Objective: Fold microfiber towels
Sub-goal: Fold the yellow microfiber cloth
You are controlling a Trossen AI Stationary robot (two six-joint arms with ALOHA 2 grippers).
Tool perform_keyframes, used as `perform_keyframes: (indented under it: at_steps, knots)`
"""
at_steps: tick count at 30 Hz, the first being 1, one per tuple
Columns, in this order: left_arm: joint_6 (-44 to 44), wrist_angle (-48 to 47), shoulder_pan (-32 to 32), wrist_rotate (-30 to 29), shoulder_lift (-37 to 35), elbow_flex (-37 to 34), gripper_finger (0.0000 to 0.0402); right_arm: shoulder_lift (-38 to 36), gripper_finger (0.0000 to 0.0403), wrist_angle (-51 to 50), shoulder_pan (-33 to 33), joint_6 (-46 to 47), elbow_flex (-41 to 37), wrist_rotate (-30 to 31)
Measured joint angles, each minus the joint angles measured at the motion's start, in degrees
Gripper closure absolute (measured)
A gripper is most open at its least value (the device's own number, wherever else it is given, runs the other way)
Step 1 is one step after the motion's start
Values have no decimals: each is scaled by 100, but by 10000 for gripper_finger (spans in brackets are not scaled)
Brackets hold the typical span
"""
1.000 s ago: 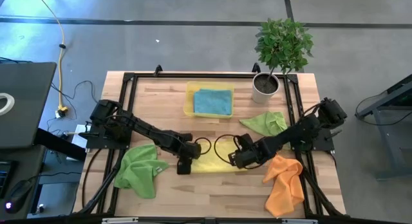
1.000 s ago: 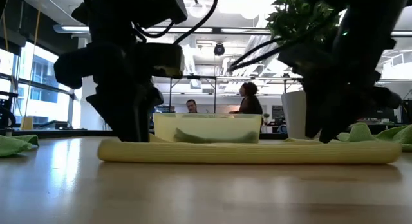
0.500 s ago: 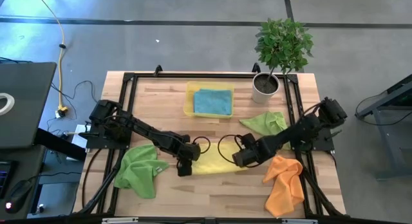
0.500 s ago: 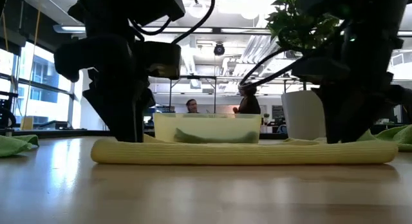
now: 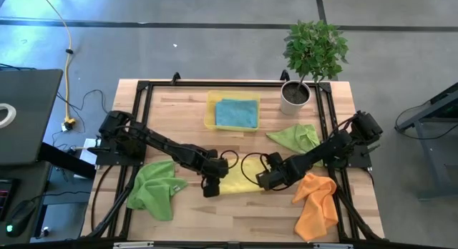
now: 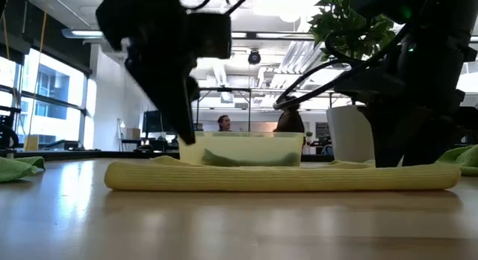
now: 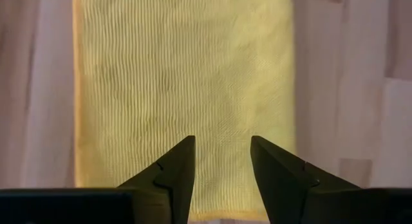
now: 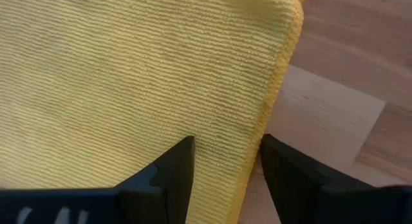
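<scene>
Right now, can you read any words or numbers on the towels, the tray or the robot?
No words, labels or numbers can be read in any view.
Yellow towel: plain ribbed cloth, no tag showing.
Blue towel and yellow tray: no print.
Left claw and right claw: plain dark fingers, with blurred white marks on the right claw's base.

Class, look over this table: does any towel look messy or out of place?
Yes. Three lie crumpled, unfolded: a green towel front-left, another green one near the plant pot, and the orange towel front-right. The yellow towel lies flat; the blue towel sits in the tray.
</scene>
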Motion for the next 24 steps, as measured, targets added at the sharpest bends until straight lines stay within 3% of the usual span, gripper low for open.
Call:
perform_keyframes:
  at_steps: [5,15,24]
  knots:
    - [304,-829,0,-9,-9,772,269,8,260,-36,0,-1,-4,21]
    - [1034,-2204,2,-538,-20,2675,271,28,391,-451,7,13,-2,134]
    - [1028,-3322,-54,-585,-20,4119,271,-57,401,-780,2,-163,0,-66]
